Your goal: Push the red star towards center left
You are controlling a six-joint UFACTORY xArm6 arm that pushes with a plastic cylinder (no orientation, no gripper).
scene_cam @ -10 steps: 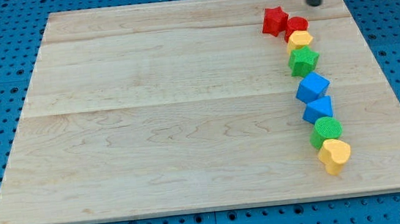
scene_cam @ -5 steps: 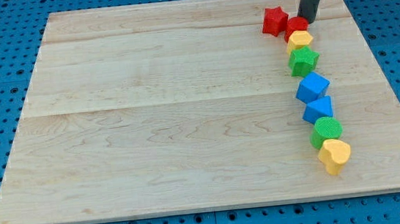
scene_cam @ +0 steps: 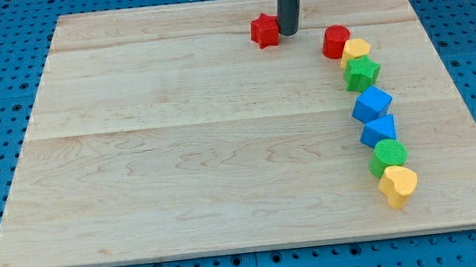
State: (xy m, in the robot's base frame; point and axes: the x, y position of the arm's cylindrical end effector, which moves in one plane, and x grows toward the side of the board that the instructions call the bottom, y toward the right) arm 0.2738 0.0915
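Camera view, read from the view's left: most of the wooden bench (scene_cam: 179, 157) is bare, and the target area at center left is well apart from anything. Near the view's top, a little right of the middle, sits the red star (scene_cam: 265, 30). The dark rod comes down just beside it, with my tip (scene_cam: 288, 33) touching or nearly touching the star's right side. There is no pincer on this arm, so nothing can be said of one being apart or together.

Further right, a curved line of blocks runs from top to bottom: a red rounded block (scene_cam: 335, 42), a yellow block (scene_cam: 355, 50) touching it, a green star (scene_cam: 362, 72), a blue cube (scene_cam: 372, 103), a second blue block (scene_cam: 379, 129), a green round block (scene_cam: 389, 154) and a yellow heart-like block (scene_cam: 398, 183).

As a judgement, the star is free of the line but far from its goal, which lies leftward and lower. A push from the right alone would likely carry it along the top edge rather than down to center left. The star's points could also let it spin or slip off the tip if contact is off-centre.

No brand, label or writing can be read anywhere.
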